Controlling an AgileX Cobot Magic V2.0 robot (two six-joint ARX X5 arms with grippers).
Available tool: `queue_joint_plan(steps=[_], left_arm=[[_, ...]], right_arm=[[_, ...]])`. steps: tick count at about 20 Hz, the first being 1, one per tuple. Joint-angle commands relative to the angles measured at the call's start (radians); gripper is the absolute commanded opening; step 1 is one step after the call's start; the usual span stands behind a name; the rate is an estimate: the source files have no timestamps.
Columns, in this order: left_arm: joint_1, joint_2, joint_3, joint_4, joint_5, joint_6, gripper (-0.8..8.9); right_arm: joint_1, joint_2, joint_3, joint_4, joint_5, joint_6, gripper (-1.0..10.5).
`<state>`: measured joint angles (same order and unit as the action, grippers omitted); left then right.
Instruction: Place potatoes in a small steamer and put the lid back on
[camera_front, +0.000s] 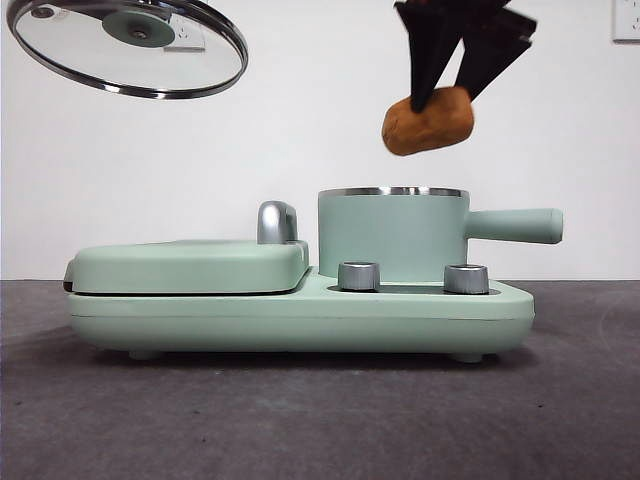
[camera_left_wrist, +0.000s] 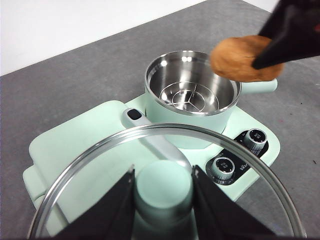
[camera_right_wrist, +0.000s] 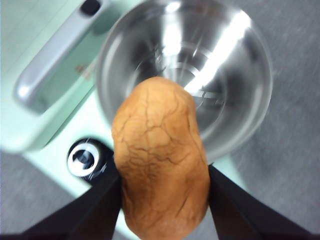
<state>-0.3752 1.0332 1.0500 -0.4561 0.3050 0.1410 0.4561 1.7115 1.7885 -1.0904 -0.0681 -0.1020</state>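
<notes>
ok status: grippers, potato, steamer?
Right gripper shut on potato, above the steamer. Left gripper holds lid by its knob, raised off to the side. Steamer open, nothing blocking.

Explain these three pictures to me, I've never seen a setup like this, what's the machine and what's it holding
This is a robot with two arms at a table, each ending in a two-fingered black hand. One picture looks level across the table; the other two come from cameras on each wrist. On the dark table stands a mint-green cooker with a flat grill plate, two knobs and the small steamer, open, with a wire rack inside. The right hand holds the potato, an orange-brown cracked lump, just above the steamer's rim. The left hand grips the glass lid by its green knob, raised off to the side.
</notes>
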Motion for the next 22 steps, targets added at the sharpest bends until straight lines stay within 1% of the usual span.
queue_joint_plan(steps=[1,4,7,15,20,21,22], left_arm=[[-0.002,-0.001,0.018,0.029,0.002,-0.002,0.1],[-0.002,-0.001,0.018,0.029,0.002,-0.001,0.1],[-0.002,-0.001,0.018,0.028,0.002,-0.001,0.1],[-0.002,-0.001,0.018,0.027,0.002,-0.001,0.1],[-0.002,-0.001,0.018,0.016,0.002,-0.001,0.1],[-0.002,-0.001,0.018,0.008,0.002,-0.001,0.1],[-0.002,-0.001,0.018,0.0,0.002,-0.001,0.1]], right_arm=[[-0.003,0.074,0.054,0.023,-0.003,-0.02,2.1],[-0.01,0.144,0.071,0.08,-0.002,-0.048,2.1],[-0.013,0.198,0.071,0.122,-0.003,-0.05,2.1],[-0.014,0.275,0.071,0.172,-0.002,-0.056,2.1],[-0.014,0.311,0.071,0.172,-0.002,-0.056,2.1],[-0.014,0.315,0.071,0.174,-0.002,-0.056,2.2],[-0.014,0.315,0.071,0.178,-0.002,-0.056,2.7]])
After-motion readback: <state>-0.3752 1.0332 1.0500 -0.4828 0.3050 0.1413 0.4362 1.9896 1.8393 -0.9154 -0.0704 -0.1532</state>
